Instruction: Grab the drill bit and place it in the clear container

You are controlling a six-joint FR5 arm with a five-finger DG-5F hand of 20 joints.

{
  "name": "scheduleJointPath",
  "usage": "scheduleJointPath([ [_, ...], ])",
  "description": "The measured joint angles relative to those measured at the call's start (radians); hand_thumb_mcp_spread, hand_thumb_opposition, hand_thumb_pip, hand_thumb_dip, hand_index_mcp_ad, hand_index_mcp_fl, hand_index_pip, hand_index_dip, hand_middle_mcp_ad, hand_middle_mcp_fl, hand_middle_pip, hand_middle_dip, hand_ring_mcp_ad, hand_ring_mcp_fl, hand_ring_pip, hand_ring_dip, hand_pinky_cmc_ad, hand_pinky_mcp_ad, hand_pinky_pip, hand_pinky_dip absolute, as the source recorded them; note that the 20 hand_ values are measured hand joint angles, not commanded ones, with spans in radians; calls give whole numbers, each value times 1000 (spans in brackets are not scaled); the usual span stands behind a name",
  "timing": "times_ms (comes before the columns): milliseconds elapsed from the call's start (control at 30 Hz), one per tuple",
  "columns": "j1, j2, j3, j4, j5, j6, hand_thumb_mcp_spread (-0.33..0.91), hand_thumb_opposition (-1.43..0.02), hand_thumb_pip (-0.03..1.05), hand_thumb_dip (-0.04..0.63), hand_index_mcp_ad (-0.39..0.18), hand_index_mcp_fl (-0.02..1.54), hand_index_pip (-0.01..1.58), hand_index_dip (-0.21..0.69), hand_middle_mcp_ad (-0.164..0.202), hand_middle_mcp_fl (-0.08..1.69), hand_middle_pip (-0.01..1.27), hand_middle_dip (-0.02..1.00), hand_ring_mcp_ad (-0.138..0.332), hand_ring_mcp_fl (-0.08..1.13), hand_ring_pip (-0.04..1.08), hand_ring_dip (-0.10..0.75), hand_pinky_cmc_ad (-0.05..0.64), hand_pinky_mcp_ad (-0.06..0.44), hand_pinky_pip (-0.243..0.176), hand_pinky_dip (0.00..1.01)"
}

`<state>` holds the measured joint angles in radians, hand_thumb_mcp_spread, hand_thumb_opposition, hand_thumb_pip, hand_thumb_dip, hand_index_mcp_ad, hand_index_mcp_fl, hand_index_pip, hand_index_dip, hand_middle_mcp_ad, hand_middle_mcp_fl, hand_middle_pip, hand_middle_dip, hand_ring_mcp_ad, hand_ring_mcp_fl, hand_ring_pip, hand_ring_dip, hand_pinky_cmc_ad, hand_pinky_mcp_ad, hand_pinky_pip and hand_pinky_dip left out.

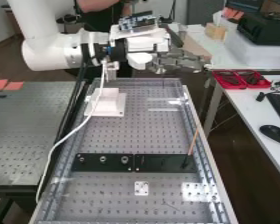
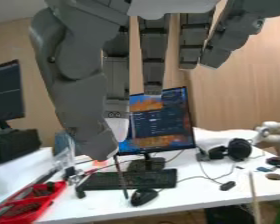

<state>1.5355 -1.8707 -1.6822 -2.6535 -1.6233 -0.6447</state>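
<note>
Grab done, as you saw: hand (image 2: 84, 112) pinched the drill bit (image 2: 121, 178) between thumb and finger, bit hanging free; you had the placing left

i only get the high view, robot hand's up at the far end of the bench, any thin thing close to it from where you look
Observer: Yes, in the wrist view a thin dark rod appears close to the robot hand, seen against the keyboard. What it is, and whether it is held, I can't tell.
Operator: ok and what's standing behind that keyboard
Observer: A lit monitor on a stand.
Operator: anything else on the white desk i should know about
Observer: Black headphones lie on it, off to one side of the monitor.
</note>
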Motion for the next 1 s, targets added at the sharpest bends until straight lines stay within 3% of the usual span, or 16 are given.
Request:
scheduleJointPath([
  [200,53,1,-5,13,-65,26,696,-883,450,300,-80,585,1295,278,93,380,134,237,171,94,99,23,309,152,-59,192],
  [467,116,-69,16,7,-113,79,696,-883,450,300,-80,583,1300,283,93,379,134,237,171,98,99,24,309,152,-59,192],
  [1000,173,-236,64,-43,-86,126,696,-883,452,300,-86,581,1279,284,93,379,134,237,171,96,108,37,309,152,-59,192],
])
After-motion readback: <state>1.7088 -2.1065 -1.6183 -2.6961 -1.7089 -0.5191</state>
